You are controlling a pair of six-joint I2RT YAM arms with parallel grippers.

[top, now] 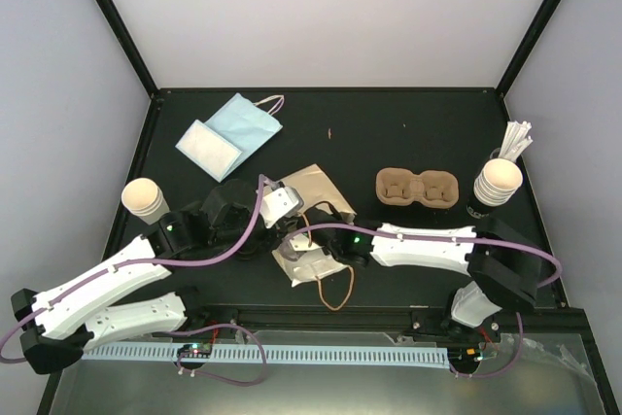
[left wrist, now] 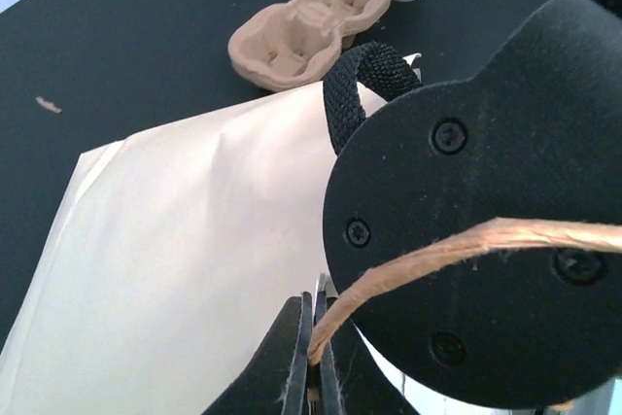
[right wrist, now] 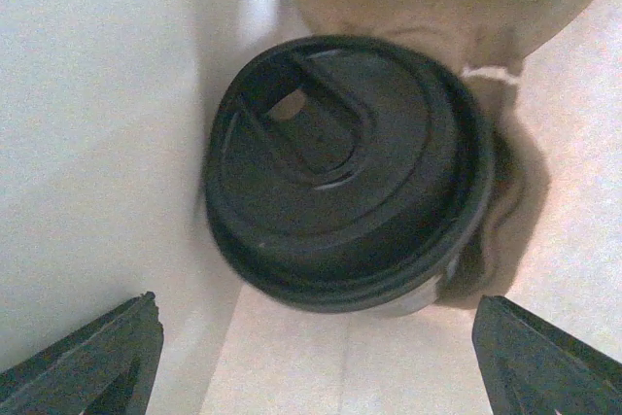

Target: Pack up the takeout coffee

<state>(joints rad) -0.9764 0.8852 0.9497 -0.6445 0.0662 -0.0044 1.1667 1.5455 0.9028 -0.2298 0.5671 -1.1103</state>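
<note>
Black-lidded coffee [right wrist: 345,172], lid apparently toward claw [right wrist: 314,300]

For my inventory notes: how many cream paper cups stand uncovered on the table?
2. The left cup stands at the far left; the right cup beside the white sticks. More may be nested inside them, and a black lid shows within the paper bag.

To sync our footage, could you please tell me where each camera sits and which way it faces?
Top: above and behind the bases, facing down at the table; left arm and right arm meet at the paper bag.
Left wrist: facing across the bag toward the cup carrier; left gripper pinches the bag's handle.
Right wrist: facing down into the bag at a lidded cup; right gripper open.
Shared: top and left wrist show the carrier.
</note>
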